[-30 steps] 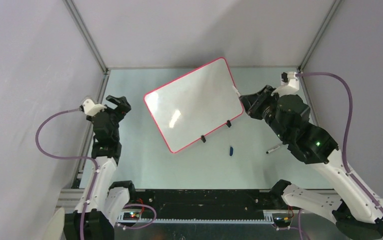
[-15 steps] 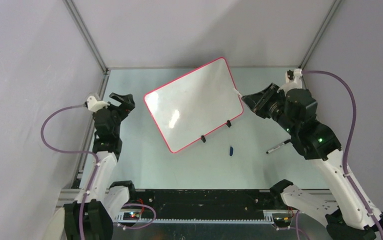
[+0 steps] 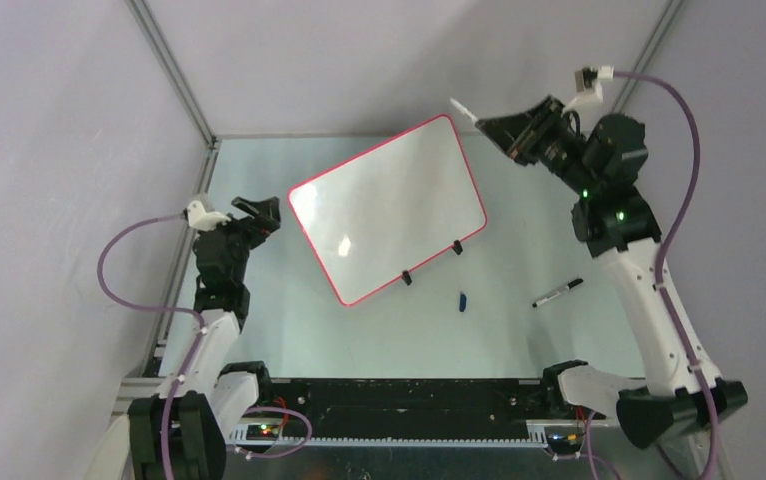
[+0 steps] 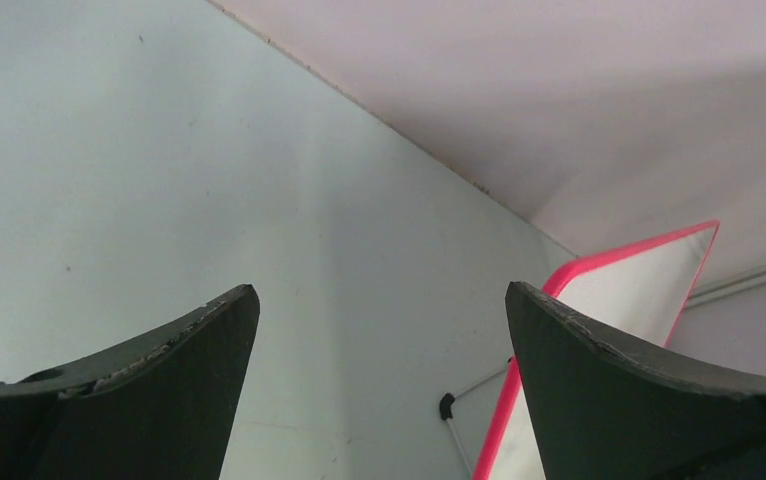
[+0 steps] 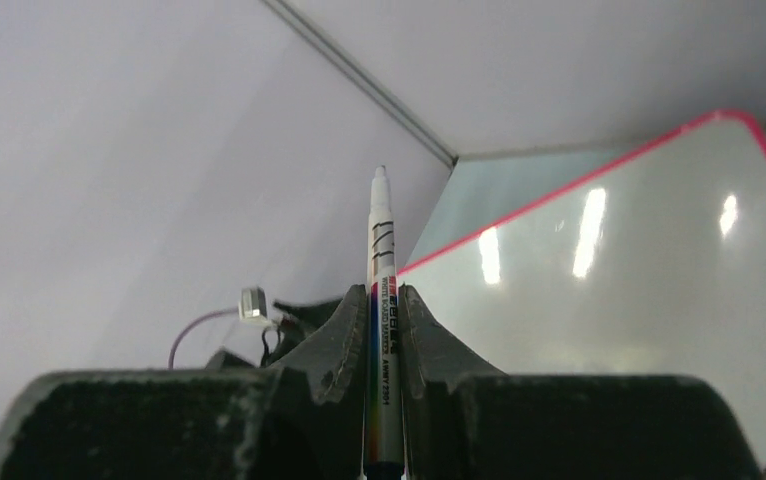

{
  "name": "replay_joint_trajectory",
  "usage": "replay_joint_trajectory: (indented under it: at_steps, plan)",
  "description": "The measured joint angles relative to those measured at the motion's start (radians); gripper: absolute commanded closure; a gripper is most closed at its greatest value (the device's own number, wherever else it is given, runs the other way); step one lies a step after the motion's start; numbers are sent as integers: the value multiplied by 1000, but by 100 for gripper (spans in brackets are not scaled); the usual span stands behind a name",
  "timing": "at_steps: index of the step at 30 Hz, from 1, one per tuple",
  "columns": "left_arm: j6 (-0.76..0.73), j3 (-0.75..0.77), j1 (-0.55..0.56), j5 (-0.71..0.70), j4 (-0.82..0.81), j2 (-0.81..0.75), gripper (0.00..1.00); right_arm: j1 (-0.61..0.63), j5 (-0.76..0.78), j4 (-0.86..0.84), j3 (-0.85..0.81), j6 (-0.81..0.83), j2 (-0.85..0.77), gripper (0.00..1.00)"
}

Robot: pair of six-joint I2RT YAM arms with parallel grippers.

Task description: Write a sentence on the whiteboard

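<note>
The whiteboard stands tilted on two black clip feet mid-table, red-pink rim all round. Its glossy face is blank, and no sentence shows on it. My right gripper hangs high above the board's far right corner, shut on a white marker that points left. The right wrist view shows the marker upright between the jaws of that gripper, with the board behind it. My left gripper is open and empty, just left of the board. In its wrist view the board's rim shows at right.
A small blue cap lies on the table in front of the board. A black marker lies to its right. Grey walls and metal corner posts close in the table on three sides.
The right arm has swung up and back from the board's right edge to above its far right corner, marker still held. The left gripper has shifted slightly right and nearer.
</note>
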State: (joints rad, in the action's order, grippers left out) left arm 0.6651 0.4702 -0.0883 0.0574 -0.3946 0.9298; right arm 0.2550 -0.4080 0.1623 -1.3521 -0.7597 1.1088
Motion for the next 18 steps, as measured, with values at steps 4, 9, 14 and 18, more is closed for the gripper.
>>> replay_joint_trajectory:
  at_steps: [4,9,14,18]
  plan:
    - [-3,-100,0,18,-92,-14,1,-2,10,53,-216,36,143,100]
    - [-3,-115,0,54,-181,15,1,-9,8,47,-344,60,232,100]
    - [0,-117,0,82,-272,63,1,-33,-23,43,-397,85,288,100]
    - [10,-121,1,88,-302,65,1,-32,-47,60,-419,134,341,100]
